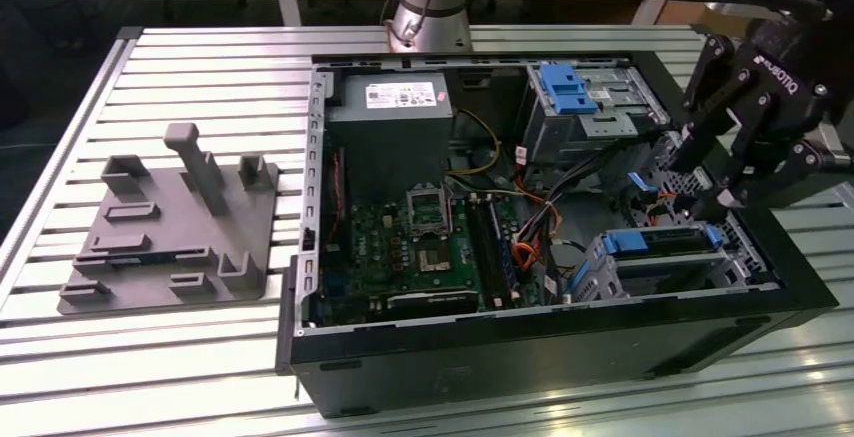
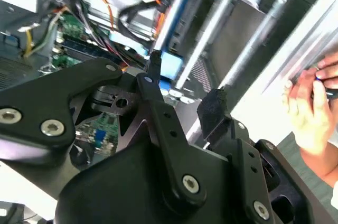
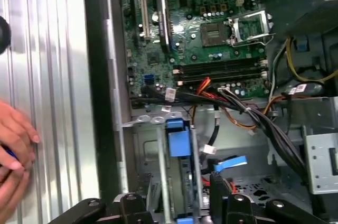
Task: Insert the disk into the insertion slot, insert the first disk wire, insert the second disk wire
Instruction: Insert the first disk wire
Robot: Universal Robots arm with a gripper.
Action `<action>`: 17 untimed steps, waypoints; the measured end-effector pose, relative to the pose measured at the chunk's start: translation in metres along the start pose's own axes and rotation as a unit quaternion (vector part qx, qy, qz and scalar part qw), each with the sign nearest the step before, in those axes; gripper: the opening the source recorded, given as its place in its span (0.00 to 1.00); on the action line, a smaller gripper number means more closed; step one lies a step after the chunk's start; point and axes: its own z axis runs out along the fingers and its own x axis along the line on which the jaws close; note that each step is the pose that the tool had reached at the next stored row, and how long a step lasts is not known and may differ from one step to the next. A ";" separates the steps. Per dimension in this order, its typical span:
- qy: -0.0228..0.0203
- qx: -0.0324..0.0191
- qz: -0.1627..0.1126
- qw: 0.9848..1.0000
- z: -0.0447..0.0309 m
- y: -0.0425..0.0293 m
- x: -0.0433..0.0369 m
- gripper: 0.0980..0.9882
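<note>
DRIVE SEATED, CABLING TO GO: The disk (image 1: pixel 661 243), a silver hard drive in a bright blue carrier, sits inside the insertion slot (image 1: pixel 597 279). That slot is the low perforated drive cage at the near corner of the open computer case (image 1: pixel 534 357), on the exterior view's right. The first step of the job therefore looks done. The two wire steps appear to be outstanding. In the first wrist view a blue-tabbed cable end (image 3: pixel 230 163) lies loose just beside the cage, clear of the drive. A bundle of black cables (image 3: pixel 253 118) trails across from the motherboard (image 3: pixel 211 28). Whether any plug is already home at the drive's hidden end cannot be told. The gripper (image 2: pixel 182 84) hangs above the cage with its fingers spread and nothing between them. In the first wrist view the blue carrier handle (image 3: pixel 178 137) lines up with the gap between the two fingers, farther down and apart from both. A person's hand (image 3: pixel 13 150) rests on the slatted metal table (image 1: pixel 200 67) just outside the case wall. A grey plastic fixture (image 1: pixel 174 227) stands close beside the case, near the table's edge on the exterior view's left.
</note>
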 end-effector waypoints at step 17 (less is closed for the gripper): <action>0.001 -0.006 -0.001 1.000 0.0167 -0.0424 -0.0303 0.52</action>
